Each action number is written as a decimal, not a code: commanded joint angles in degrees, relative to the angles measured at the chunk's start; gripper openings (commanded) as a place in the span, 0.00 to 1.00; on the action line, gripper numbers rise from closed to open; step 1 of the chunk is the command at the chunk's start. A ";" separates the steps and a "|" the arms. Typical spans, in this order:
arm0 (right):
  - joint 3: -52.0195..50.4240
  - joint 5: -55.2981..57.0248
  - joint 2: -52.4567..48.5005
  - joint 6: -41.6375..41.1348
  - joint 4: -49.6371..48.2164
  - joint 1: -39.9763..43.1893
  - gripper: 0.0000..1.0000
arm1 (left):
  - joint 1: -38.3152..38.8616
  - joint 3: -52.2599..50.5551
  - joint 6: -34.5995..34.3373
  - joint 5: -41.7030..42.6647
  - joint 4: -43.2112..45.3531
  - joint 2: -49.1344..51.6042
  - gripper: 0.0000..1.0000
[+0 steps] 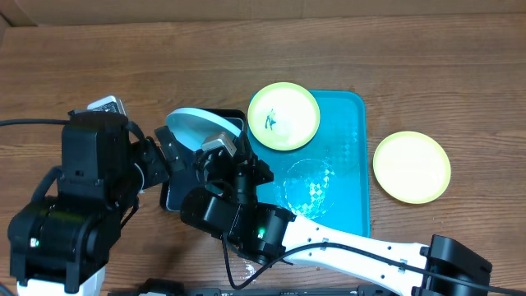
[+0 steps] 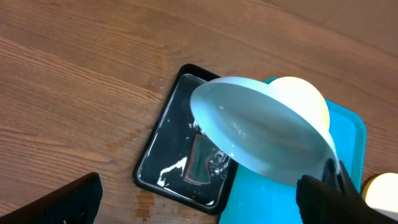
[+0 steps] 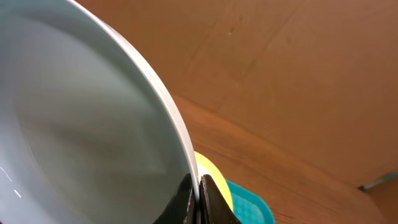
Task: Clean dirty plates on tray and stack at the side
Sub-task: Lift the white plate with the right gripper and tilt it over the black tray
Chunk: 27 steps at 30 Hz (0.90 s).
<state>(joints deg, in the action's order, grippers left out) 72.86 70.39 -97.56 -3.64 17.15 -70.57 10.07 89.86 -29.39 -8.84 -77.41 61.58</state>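
My right gripper is shut on the rim of the light blue plate, holding it tilted on edge. That plate hangs over the black tray, which holds water. My left gripper stands open and empty just before the plate, its fingers wide apart. A yellow-green plate with a blue smear lies on the turquoise tray at its far left corner. Another yellow-green plate rests on the table right of the tray.
A dark rectangular piece lies in the water of the black tray. Wet patches mark the wood beside it. Water glistens on the turquoise tray's floor. A cardboard wall runs along the far side.
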 commanded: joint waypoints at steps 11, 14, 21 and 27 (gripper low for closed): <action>1.14 3.50 2.10 1.60 -0.35 0.02 0.04 | -0.31 0.79 1.09 -0.74 1.03 5.86 1.00; 1.14 3.48 2.10 1.60 -0.11 0.02 0.04 | -0.31 0.79 1.11 -0.42 0.79 6.60 1.00; 1.14 3.48 2.10 1.60 0.07 0.02 0.04 | -0.31 4.04 5.07 -9.79 -5.46 5.35 1.00; 1.14 3.48 2.10 1.60 0.04 0.02 0.04 | -0.31 8.17 1.66 -13.88 -10.05 -0.61 1.00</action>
<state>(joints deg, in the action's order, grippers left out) 72.86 72.42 -97.56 -1.72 17.58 -70.59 10.07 94.72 -25.74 -16.93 -86.21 66.19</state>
